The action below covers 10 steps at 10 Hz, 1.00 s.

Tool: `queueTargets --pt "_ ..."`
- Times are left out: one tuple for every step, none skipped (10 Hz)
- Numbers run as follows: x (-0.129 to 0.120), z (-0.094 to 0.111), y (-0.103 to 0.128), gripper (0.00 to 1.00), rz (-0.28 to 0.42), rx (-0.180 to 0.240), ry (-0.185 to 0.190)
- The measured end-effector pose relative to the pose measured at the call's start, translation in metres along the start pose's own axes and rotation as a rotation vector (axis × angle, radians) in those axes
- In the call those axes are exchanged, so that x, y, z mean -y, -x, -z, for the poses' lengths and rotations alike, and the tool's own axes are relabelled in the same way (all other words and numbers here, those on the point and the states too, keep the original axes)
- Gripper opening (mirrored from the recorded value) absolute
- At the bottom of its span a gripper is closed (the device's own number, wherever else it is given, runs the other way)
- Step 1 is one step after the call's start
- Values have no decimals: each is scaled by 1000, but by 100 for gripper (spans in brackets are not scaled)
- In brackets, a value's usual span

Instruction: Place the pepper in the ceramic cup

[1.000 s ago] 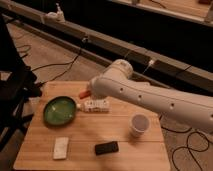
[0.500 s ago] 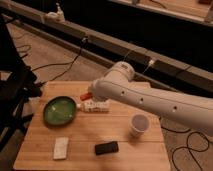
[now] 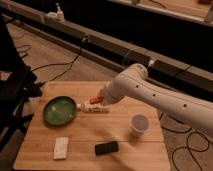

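A slim red-orange pepper (image 3: 94, 101) is held above the middle of the wooden table (image 3: 130, 155), just right of the green pan. My gripper (image 3: 102, 98) sits at the end of the white arm, which reaches in from the right. It is well above the table and shut, holding the pepper. The white ceramic cup (image 3: 139, 124) stands upright to the right, under the arm and clear of the gripper.
A round green pan (image 3: 59, 110) sits at the table's left. A white labelled bottle (image 3: 96, 108) lies below the pepper. Near the front edge are a white flat block (image 3: 61, 147) and a black device (image 3: 106, 147). A dark chair (image 3: 15, 95) stands at left; cables cross the floor behind.
The arm has shifted slightly to the right, carrying the pepper. The cup and pan have not moved.
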Motion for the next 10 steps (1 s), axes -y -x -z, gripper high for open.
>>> queueTargets --pt "-2 5 -8 0 -35 8 4" --pt "-5 14 -19 0 -71 10 2" --pt "-8 23 -29 0 -100 3 -7" --pt "-13 31 -39 0 -134 -6 -17" --pt "-18 41 -48 0 -170 -14 -33" --pt "-26 50 -58 0 -212 -23 -53" --pt "-35 58 -66 0 -247 -28 -72" --pt "-46 60 -70 0 -275 -28 -82" --pt "-56 60 -74 0 -305 -28 -95" --pt "-65 62 -80 0 -333 -32 -107"
